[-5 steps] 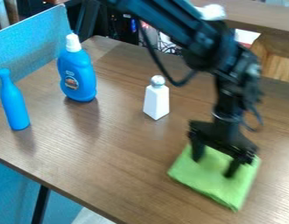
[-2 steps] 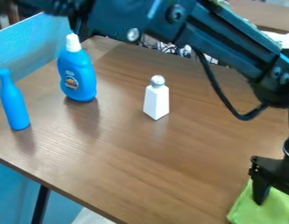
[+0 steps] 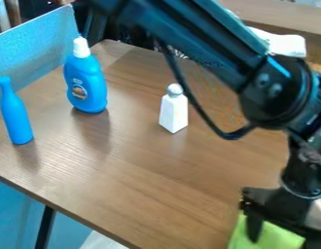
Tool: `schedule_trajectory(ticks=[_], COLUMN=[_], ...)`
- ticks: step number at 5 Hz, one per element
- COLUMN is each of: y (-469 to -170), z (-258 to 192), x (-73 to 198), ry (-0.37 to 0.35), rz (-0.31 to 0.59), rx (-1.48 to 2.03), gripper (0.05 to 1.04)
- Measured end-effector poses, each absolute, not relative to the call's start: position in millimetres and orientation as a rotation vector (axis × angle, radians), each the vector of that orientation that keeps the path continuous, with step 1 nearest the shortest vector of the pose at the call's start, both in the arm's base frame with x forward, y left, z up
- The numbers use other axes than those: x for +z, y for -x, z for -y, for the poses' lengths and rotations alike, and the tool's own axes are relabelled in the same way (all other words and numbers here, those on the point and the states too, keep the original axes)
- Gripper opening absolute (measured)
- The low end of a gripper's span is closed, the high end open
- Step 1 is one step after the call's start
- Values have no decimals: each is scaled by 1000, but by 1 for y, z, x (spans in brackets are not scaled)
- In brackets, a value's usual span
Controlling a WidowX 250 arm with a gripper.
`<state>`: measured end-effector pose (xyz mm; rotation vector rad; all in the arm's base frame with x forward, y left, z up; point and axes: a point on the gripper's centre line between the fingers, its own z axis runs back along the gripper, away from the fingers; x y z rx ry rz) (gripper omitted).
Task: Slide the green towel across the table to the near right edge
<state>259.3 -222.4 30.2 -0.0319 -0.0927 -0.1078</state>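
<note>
A brown wooden tabletop (image 3: 143, 170) spans most of the scene, its near edge running from 9 o'clock down toward 6. A black robot arm (image 3: 195, 34) slants across it from 12 o'clock toward 4, with a black cable (image 3: 201, 111) looping beneath. At 10 o'clock, a textured blue panel (image 3: 36, 46) stands behind the tabletop's far left side.

Three containers stand upright, well apart from the end effector (image 3: 277, 227). The largest, at 10 o'clock, is a rounded blue bottle (image 3: 86, 80) with a white cap and a label on its front. At 9 o'clock is a slim blue bottle (image 3: 17, 116) with a narrow neck. Smallest, just above the centre toward 12 o'clock, is a white four-sided container (image 3: 173, 112) with a rounded, greyish top. All three are opaque, so what is in them cannot be seen.

The end effector is at 5 o'clock, pointing down. Whether it is spread or pressed together cannot be told. The bright green cloth (image 3: 270, 239) is also at 5 o'clock, directly beneath the end effector and partly covered by it. From the end effector, the cloth's visible part extends toward 6 and 7 o'clock. Whether the two touch is unclear.
</note>
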Motion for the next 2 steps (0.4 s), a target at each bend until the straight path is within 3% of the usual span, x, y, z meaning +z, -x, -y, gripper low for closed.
schedule_trajectory(ticks=[2], y=[-274], z=[180], x=[61], ry=[65], rz=[201], rx=[-56], gripper=[1000])
